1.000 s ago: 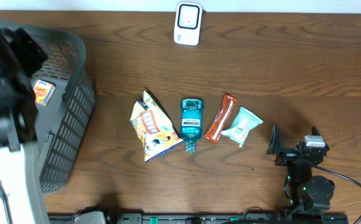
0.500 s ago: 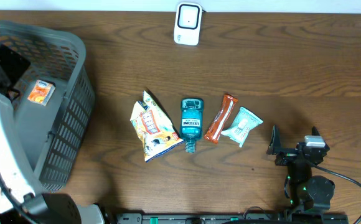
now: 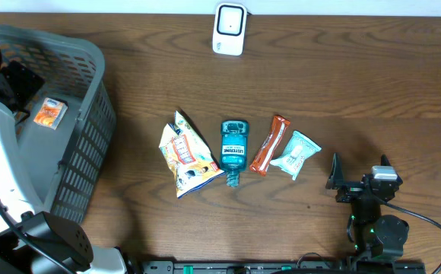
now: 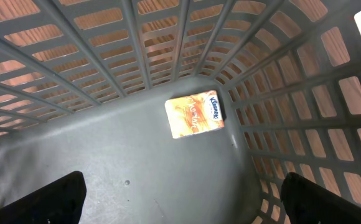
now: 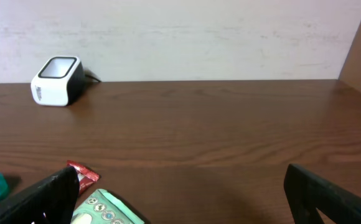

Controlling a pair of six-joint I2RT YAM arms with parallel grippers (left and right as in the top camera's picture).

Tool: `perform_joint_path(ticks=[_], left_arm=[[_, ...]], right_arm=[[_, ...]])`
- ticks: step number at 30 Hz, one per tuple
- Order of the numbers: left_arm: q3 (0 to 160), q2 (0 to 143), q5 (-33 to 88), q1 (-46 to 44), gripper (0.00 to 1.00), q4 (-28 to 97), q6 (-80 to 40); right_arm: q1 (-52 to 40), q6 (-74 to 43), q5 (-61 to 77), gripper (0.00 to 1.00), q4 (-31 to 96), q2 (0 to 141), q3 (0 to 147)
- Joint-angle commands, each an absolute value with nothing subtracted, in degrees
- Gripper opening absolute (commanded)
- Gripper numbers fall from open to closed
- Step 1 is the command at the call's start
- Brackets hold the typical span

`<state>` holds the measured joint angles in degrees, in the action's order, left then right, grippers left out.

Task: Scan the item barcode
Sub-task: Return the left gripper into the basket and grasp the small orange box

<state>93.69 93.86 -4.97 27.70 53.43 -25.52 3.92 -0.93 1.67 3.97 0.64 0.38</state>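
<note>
Overhead, my left end effector [image 3: 11, 74] hangs spread over the grey lattice basket [image 3: 84, 152], my right end effector [image 3: 359, 176] spread above the dark wood surface [image 3: 357, 84]. Left wrist: a flat orange tissue pack [image 4: 194, 114] lies ahead of it. Right wrist: the boxy white scanner [image 5: 57, 81] stands far ahead-left, by a pale wall [image 5: 199, 31].

Scanner [image 3: 229, 28]: white; we see it at the desk's [image 3: 357, 84] far edge.
Tissue pack [image 4: 194, 114]: orange, flat on the basket [image 3: 91, 144] floor.
Mid-desk row: chip bag [image 3: 185, 154], mouthwash bottle [image 3: 234, 146], red bar [image 3: 270, 144], green packet [image 3: 296, 154], all lying flat.
</note>
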Motion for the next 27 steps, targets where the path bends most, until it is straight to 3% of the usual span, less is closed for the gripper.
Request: perform_joint_path(ticks=[1,11,27], left_arm=[[93.0,94.3,-4.9,27.9,1.00,53.1,-25.8],[86.2,96.9,-4.9,27.9,1.00,46.2,-25.6],[86.1,117.7,-4.9,27.9,0.99,36.0,-20.6]], right_arm=[[3.7,-1.7,1.6,0.99,4.1,0.4,0.3],[3.6,-1.7,1.6,0.99,4.2,0.4,0.3],[3.7,-1.7,1.6,0.99,4.2,0.4,0.3]])
